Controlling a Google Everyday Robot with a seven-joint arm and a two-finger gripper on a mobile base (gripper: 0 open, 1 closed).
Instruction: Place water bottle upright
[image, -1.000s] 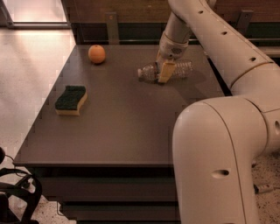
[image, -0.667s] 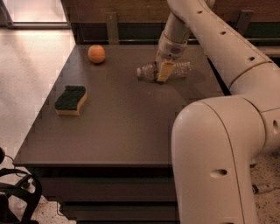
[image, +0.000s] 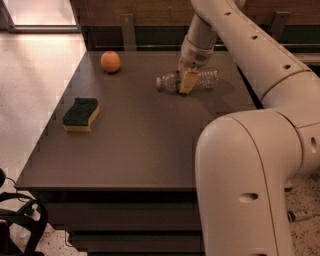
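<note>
The water bottle (image: 207, 78) is clear and ribbed. It lies on its side at the far middle of the dark table (image: 140, 145), with one end pointing left (image: 162, 82). My gripper (image: 186, 81) reaches down from the arm (image: 200, 37) and sits over the bottle's middle, covering that part. The bottle rests on the table top. Its cap and label band are not clear to me.
An orange (image: 110, 61) sits at the far left of the table. A green and yellow sponge (image: 80, 114) lies near the left edge. My large white arm base (image: 250, 185) fills the near right. The table's right edge runs beside the bottle.
</note>
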